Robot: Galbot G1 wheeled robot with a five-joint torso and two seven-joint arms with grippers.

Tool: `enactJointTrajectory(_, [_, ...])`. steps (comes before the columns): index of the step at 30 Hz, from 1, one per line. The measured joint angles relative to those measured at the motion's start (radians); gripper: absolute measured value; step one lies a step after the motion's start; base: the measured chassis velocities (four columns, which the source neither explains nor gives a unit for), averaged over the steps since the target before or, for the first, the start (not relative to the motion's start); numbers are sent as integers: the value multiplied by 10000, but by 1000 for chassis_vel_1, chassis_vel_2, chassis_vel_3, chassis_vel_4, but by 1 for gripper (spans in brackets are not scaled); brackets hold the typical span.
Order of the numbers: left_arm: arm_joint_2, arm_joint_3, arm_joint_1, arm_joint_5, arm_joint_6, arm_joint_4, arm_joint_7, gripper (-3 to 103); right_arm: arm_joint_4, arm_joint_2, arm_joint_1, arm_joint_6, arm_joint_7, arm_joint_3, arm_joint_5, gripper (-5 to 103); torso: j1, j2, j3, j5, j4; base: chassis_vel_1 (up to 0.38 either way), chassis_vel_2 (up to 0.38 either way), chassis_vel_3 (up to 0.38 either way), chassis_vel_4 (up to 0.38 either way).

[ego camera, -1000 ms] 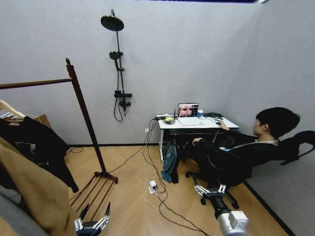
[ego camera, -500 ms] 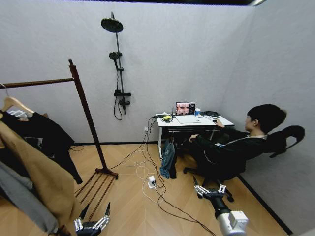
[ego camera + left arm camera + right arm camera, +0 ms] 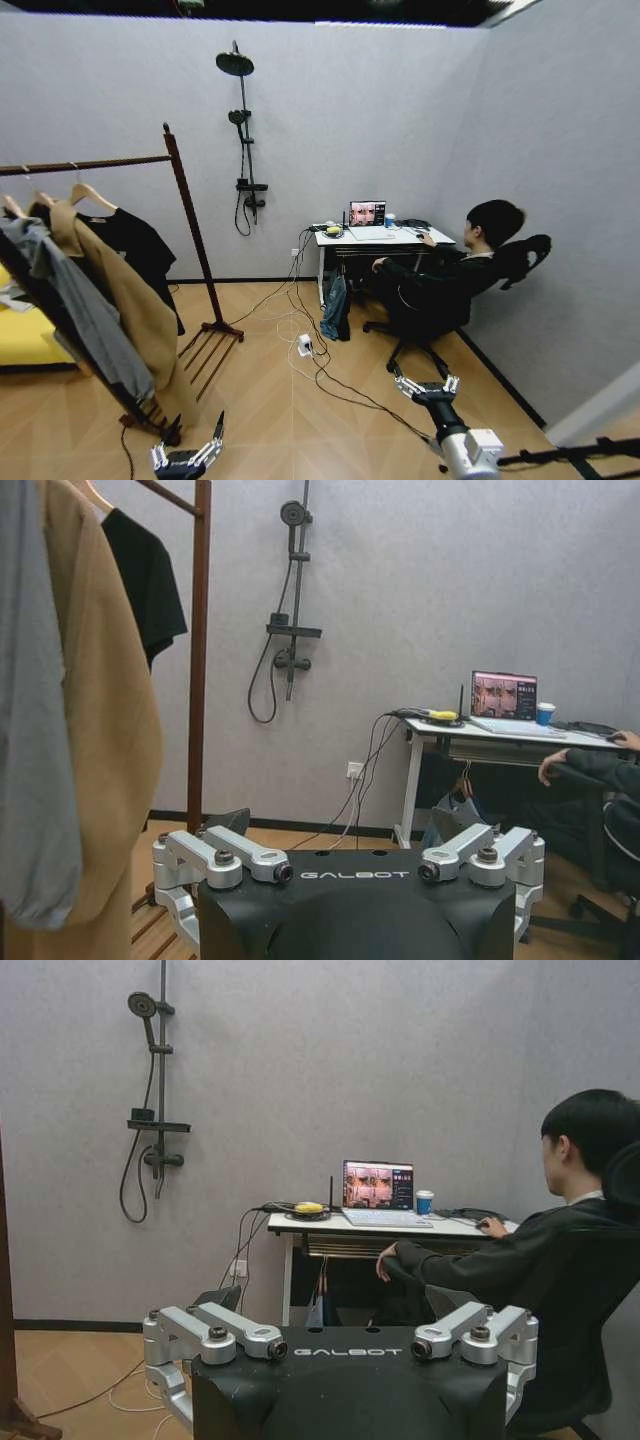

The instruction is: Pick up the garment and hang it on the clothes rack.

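Observation:
The garment (image 3: pixel 135 245), a black T-shirt on a light wooden hanger (image 3: pixel 92 194), hangs from the top bar of the clothes rack (image 3: pixel 190 235) at the left. It is the piece nearest the post, behind a long tan coat (image 3: pixel 120 300) and a grey garment (image 3: pixel 75 305). In the left wrist view the black sleeve of the garment (image 3: pixel 148 580) shows beside the rack post (image 3: pixel 201 650). My left gripper (image 3: pixel 195 432) (image 3: pixel 350 865) is low in front of me, open and holding nothing. My right gripper (image 3: pixel 425 382) (image 3: pixel 345 1345) is low on the right, also open and holding nothing.
A desk (image 3: pixel 385 240) with a laptop stands at the back wall, and a person sits on a wheeled chair (image 3: pixel 430 320) beside it. Cables and a power strip (image 3: pixel 304 346) lie on the wooden floor. A shower fitting (image 3: pixel 241 150) hangs on the wall. A yellow surface (image 3: pixel 20 340) is at far left.
The whole head view has shifted, so the camera moved: the rack and its hanging clothes now sit further into the picture. Both grippers keep the same low, open pose.

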Motion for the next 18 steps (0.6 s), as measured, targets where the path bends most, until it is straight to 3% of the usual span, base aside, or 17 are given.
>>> enactJointTrajectory(3, [-3, 0, 0, 0, 0, -1, 2, 100, 0, -1, -5, 0, 0, 1, 0, 100, -6, 5, -3, 16, -1, 340, -359, -338, 352])
enactJointTrajectory(6, [0, 0, -1, 0, 0, 0, 1, 100, 0, -1, -1, 0, 0, 0, -1, 100, 2, -1, 1, -5, 0, 358, -346, -362, 367])
enactJointTrajectory(8, [-3, 0, 1, 0, 0, -1, 1, 100, -1, 0, -3, 0, 0, 1, 0, 100, -3, 2, 0, 18, 1, 352, -327, -349, 340])
enactJointTrajectory(11, [0, 0, 0, 0, 0, 0, 1, 100, 0, 0, 2, 0, 0, 0, -1, 100, 2, -2, 1, -3, 0, 359, -364, -348, 358])
enactJointTrajectory(14, [-3, 0, 0, 1, -1, -1, 4, 100, 0, -1, -1, 0, 0, 1, -1, 100, -3, 1, 0, 18, -1, 355, -332, -361, 352])
enactJointTrajectory(18, [-2, 0, 0, 1, 0, 0, 0, 100, 0, -1, -3, 0, 0, 1, -1, 100, -3, 1, -1, -3, -1, 306, -365, -326, 352])
